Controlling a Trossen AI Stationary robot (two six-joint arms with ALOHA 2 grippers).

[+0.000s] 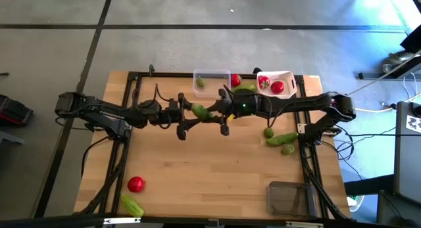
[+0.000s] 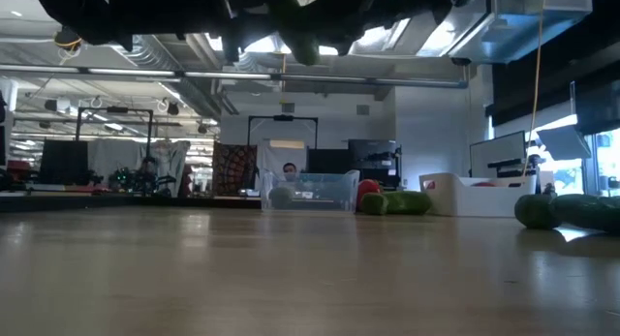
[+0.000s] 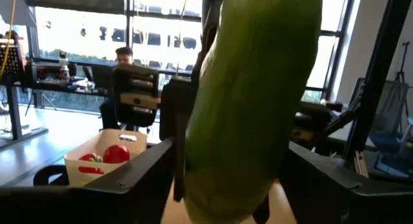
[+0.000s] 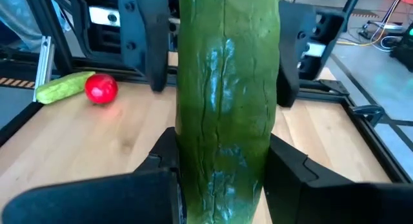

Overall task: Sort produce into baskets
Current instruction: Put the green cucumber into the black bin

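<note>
A bumpy green cucumber [image 1: 200, 111] hangs high above the middle of the table between both grippers. My left gripper [image 1: 189, 117] reaches in from the table's left and my right gripper [image 1: 218, 114] from its right; the right is shut on the cucumber, the left is still closing on it. The clear tub [image 1: 212, 90] at the far edge holds an olive-green fruit [image 1: 200, 82]. The white tub [image 1: 284, 77] beside it holds red pieces [image 1: 276, 87]. The dark grey tub [image 1: 287, 198] stands at the near right. My left gripper has the cucumber's left end [image 3: 213, 185] between its two fingers [image 3: 151, 169]. They come level from the table's left and lie across the cucumber, which is clear of the table. My right gripper pinches the cucumber's right part [image 4: 222, 179] between its two fingers [image 4: 161, 162]. They come level from the table's right and lie across it. The cucumber is steeply tilted between the two grippers.
A red piece [image 1: 235, 79] and a cucumber [image 1: 247, 87] lie between the far tubs. Two green fruits [image 1: 268, 132] [image 1: 288, 149] and a cucumber [image 1: 283, 138] lie at the right. A red piece [image 1: 136, 184] and a cucumber [image 1: 131, 205] lie near left. Black frame rails [image 1: 131, 110] border the table.
</note>
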